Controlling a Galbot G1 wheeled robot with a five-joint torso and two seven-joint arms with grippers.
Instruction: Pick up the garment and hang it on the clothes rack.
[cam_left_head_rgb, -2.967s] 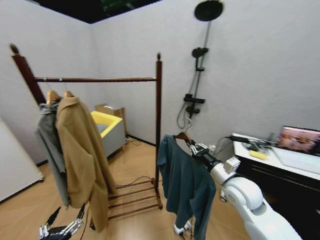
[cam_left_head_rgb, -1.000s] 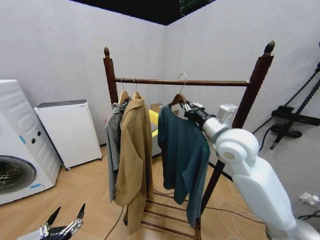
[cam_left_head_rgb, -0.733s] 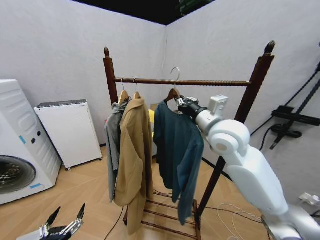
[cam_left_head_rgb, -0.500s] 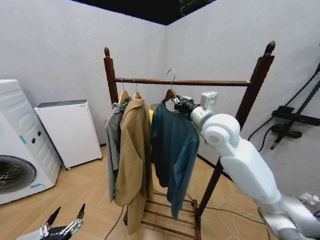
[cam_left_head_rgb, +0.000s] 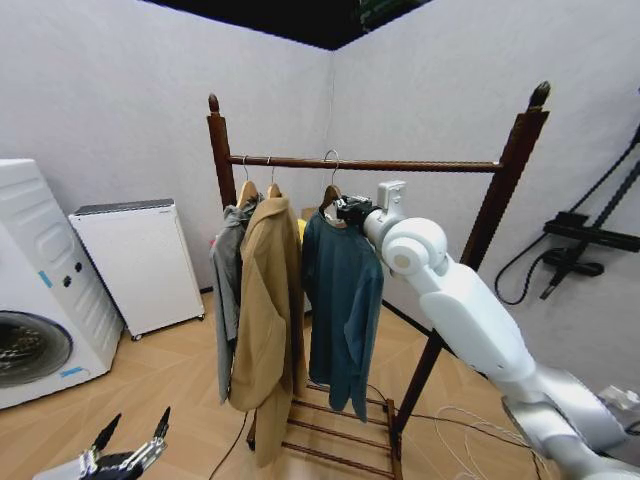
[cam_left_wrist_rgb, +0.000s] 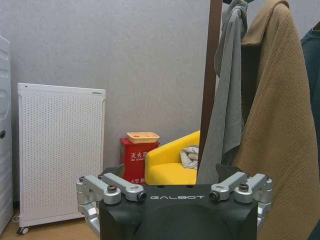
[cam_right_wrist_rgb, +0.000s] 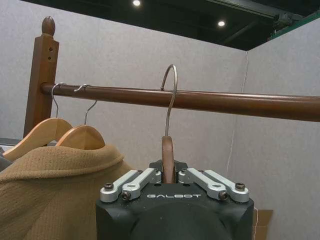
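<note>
Right gripper (cam_left_head_rgb: 349, 209), fingers clamped on the wooden hanger (cam_right_wrist_rgb: 168, 159) of the dark teal-blue soft-cloth garment (cam_left_head_rgb: 340, 290), sits at the tall dark-brown wooden clothes rack (cam_left_head_rgb: 400, 166); the hanger's metal hook (cam_right_wrist_rgb: 171, 95) rises past the top bar. At 9 o'clock of the garment hang a long tan coat (cam_left_head_rgb: 265, 310) and a grey garment (cam_left_head_rgb: 226, 290). Left gripper (cam_left_head_rgb: 125, 450), fingers apart, idles at 7 o'clock, low.
</note>
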